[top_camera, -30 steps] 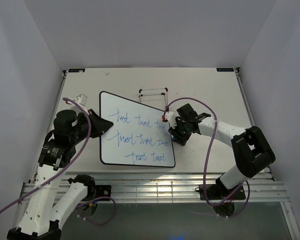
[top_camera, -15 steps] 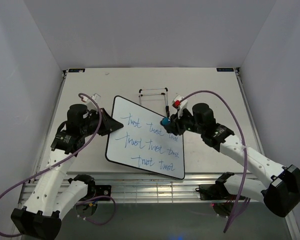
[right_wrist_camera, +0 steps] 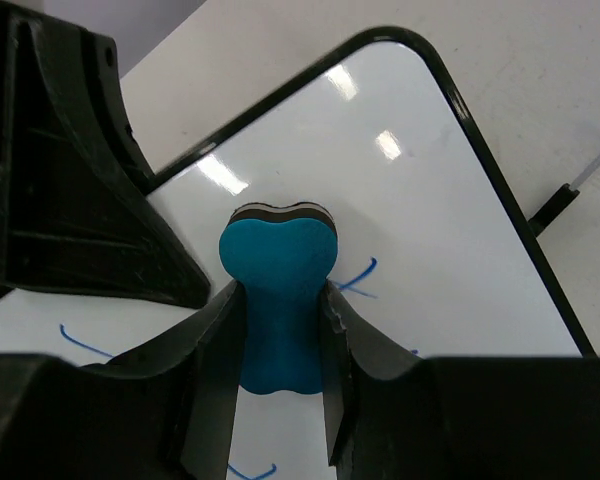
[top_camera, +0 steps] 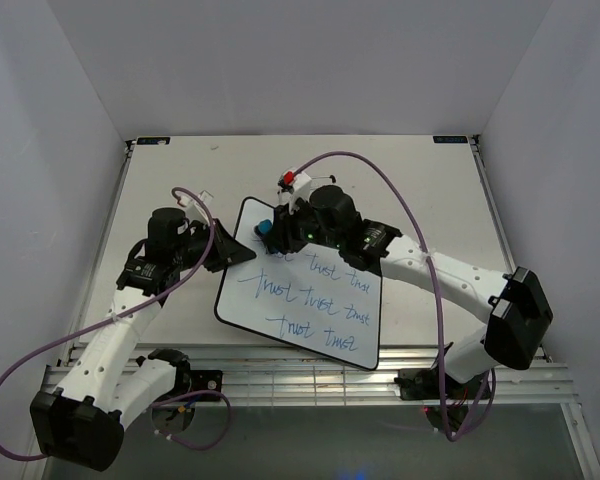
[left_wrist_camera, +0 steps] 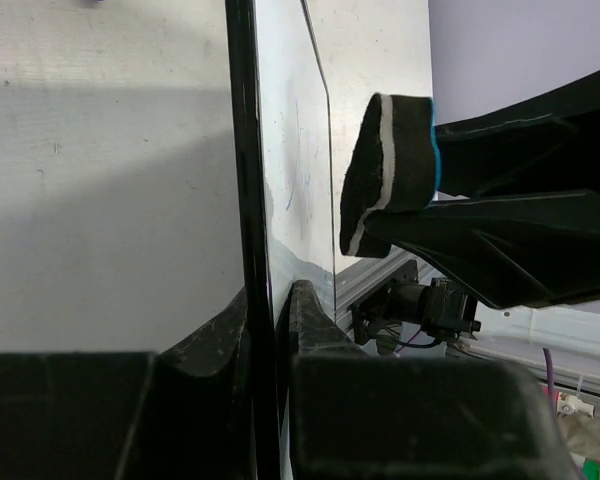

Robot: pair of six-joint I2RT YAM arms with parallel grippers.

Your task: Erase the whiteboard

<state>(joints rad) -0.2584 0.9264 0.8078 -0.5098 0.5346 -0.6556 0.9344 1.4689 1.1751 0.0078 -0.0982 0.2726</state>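
Whiteboard (top_camera: 300,310) clamped in left gripper (left_wrist_camera: 272,300), eraser (right_wrist_camera: 277,255) in right gripper (right_wrist_camera: 280,300); eraser's felt (left_wrist_camera: 365,170) clearest in left-wrist view.

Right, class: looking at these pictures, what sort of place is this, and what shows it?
Probably a lab robot test cell: plain white panel walls box in a white tabletop, and two white-and-black robot arms are mounted by a ribbed aluminium rail at its near edge.

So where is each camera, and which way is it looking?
Top: above and behind, looking down at the whiteboard; both arms show.
Left wrist: on the left hand, looking along the board's edge; its fingers show.
Right wrist: on the right hand, looking down at the blue eraser; its fingers show.
Both wrist views share the eraser.
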